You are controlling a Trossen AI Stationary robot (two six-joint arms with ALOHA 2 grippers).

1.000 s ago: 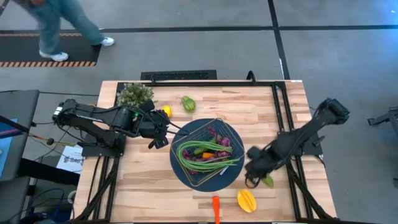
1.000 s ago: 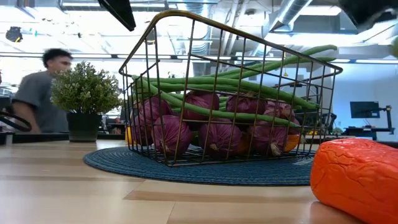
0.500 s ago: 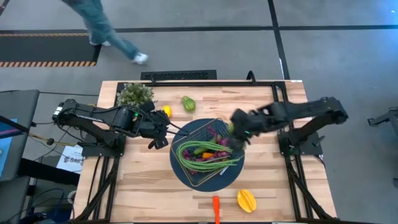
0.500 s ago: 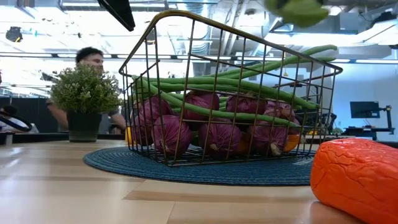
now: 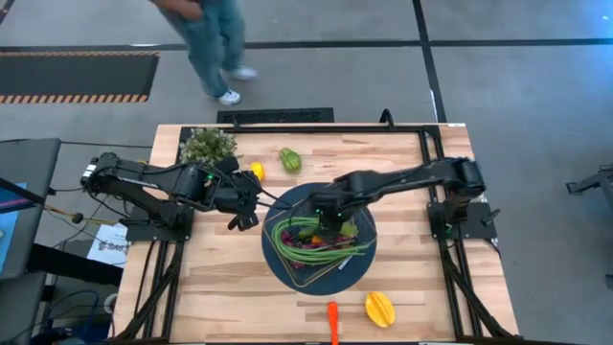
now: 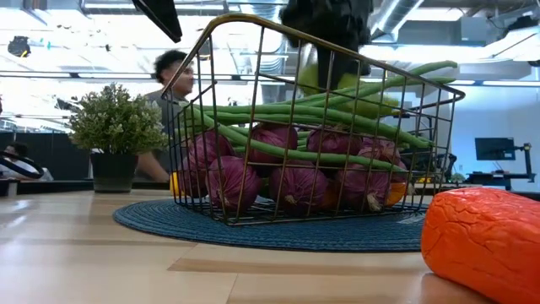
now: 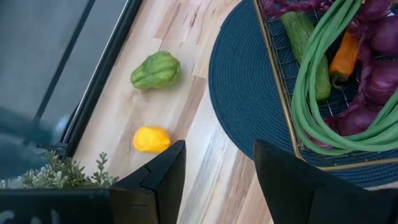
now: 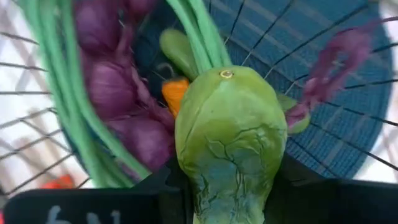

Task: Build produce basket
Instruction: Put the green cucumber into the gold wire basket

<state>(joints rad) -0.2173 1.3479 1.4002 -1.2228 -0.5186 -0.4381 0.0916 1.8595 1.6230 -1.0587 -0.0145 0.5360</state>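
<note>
The wire basket point(image 5: 337, 192) sits on a dark blue round mat point(image 5: 287, 268) and holds long green beans point(image 5: 306, 240), purple produce point(image 6: 295, 181), an orange pepper point(image 8: 175, 92) and a dark cucumber point(image 7: 305, 43). My right gripper point(image 5: 326, 218) hangs over the basket's middle, shut on a wrinkled green pepper point(image 8: 227, 137). In the low view the pepper point(image 6: 325, 78) is at rim height, just above the beans. My left gripper point(image 7: 217, 180) hovers open over bare table left of the mat. My right gripper pinches the green pepper between its two fingers point(image 8: 292, 193), which press on its opposite sides point(image 8: 196, 186). It comes from above, pointing down into the basket. The pepper hangs below the fingers; whether it touches the beans I cannot tell.
A green pepper point(image 5: 290, 159) and a small yellow one point(image 5: 256, 172) lie on the far part of the table, beside a potted plant point(image 5: 208, 146). A yellow pepper point(image 5: 380, 309) and an orange carrot point(image 5: 332, 321) lie at the near edge. A person point(image 5: 215, 38) walks beyond the table.
My right gripper has carried the green pepper up from the table's near right part, swung toward the left and far side, then come down over the basket's middle. It has stayed shut on the pepper. The person behind the table has walked on.
</note>
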